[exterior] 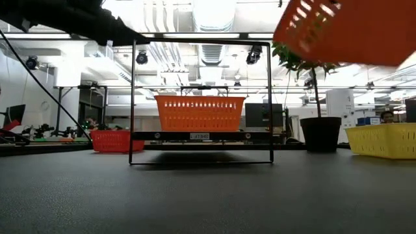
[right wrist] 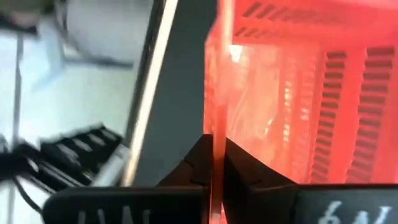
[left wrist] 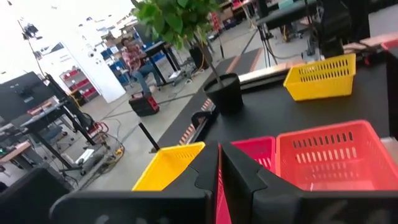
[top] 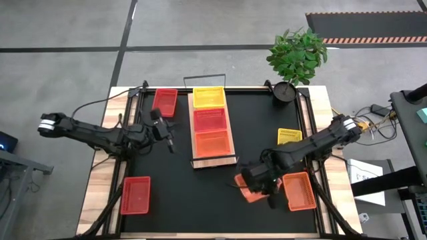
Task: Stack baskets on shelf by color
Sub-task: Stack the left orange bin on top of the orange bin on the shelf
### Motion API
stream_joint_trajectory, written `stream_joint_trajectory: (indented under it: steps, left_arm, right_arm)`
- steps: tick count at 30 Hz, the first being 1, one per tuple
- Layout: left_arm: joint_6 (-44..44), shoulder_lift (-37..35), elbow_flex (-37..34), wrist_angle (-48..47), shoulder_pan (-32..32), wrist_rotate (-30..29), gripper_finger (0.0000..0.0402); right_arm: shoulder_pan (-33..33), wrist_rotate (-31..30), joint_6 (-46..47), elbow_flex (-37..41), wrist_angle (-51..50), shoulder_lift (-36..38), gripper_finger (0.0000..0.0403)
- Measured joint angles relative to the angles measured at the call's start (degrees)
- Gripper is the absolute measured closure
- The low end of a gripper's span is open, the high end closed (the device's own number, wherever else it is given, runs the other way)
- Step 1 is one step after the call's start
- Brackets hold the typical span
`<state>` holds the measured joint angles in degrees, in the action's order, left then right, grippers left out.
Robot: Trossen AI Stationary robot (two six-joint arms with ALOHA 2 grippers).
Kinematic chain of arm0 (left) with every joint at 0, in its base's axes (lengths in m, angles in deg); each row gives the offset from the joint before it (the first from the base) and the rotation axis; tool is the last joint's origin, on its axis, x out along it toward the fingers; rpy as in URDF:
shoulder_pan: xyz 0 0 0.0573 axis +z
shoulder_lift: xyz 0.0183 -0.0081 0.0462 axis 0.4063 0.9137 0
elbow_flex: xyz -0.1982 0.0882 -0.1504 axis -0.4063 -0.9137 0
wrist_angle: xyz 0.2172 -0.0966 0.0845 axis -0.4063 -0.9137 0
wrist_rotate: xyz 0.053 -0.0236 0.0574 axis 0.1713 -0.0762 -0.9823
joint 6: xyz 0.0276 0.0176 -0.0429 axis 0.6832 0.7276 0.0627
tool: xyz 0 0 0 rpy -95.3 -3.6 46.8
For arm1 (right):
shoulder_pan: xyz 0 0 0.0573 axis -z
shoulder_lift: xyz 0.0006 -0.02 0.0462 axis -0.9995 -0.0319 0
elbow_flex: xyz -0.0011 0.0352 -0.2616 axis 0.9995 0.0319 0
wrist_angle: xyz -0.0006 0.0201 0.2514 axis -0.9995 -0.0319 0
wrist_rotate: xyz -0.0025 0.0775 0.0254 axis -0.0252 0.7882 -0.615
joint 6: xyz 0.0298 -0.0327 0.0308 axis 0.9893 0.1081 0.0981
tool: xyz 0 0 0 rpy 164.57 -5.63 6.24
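**Right gripper pinching the wall of an orange basket at the near right of the mat**

I am clamping my right gripper (right wrist: 214,163) on the thin side wall of an orange basket (top: 248,189), my two fingers pressing the wall from both sides with the wall running straight up between them in my right wrist view. The basket is sitting just beyond my fingertips, its mesh body spreading away to one side of the grip. In the low view it is hanging tilted at the top right of the picture, off the mat. From above it is lying near the mat's near edge, right of centre, mostly under my arm, so I cannot tell which way its long axis is running.

Just to its right a second orange basket (top: 298,191) is resting on the black mat (top: 253,133), its long side running near to far. A yellow basket (top: 289,136) is sitting farther back on the right.

The shelf (top: 213,159) is lying at the mat's middle, long axis near to far, carrying three baskets in a row: yellow (top: 209,97) farthest, red (top: 209,120) in the middle, orange (top: 212,143) nearest.

My left gripper (left wrist: 219,180) is waiting closed and empty just left of the shelf, near a red basket (top: 165,102) at the far left; another red basket (top: 135,195) is lying at the near left
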<state>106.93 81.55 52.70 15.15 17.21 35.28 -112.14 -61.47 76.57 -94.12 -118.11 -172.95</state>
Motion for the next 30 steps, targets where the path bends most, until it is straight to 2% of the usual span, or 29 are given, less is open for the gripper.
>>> stream_joint_trajectory:
  steps: [6,9,14,17,22,28,30]
  left_arm:
    - [-0.8,-3.1,-0.2,-0.1,0.0,0.0,0.0401]
    - [-2.0,-3.7,-0.3,-0.2,0.0,0.0,0.0401]
    - [-3.0,-3.2,-0.4,0.0,0.0,0.0,0.0401]
    - [-3.4,-2.1,-0.4,-0.2,0.0,0.0,0.0401]
    - [-3.4,-1.3,-0.4,-0.2,0.0,0.0,0.0401]
    - [-3.4,-2.0,-0.4,0.1,0.0,0.0,0.0401]
    - [-3.4,-2.4,-0.4,-0.2,0.0,0.0,0.0401]
  right_arm:
    - [1.4,-12.8,10.5,-11.6,-10.5,0.1,0.0395]
    - [2.6,-16.7,10.6,-17.4,-15.6,0.1,0.0395]
    - [5.3,-33.7,7.8,-25.4,-16.4,-0.1,0.0394]
    - [8.5,-39.3,7.0,-27.3,-14.4,-0.8,0.0394]
    - [14.6,-38.9,1.1,-27.5,-8.4,-3.2,0.0394]
    - [21.0,-30.0,-5.4,-27.4,-4.8,-8.4,0.0394]
    - [22.3,-28.8,-6.8,-27.4,-4.2,-10.2,0.0394]
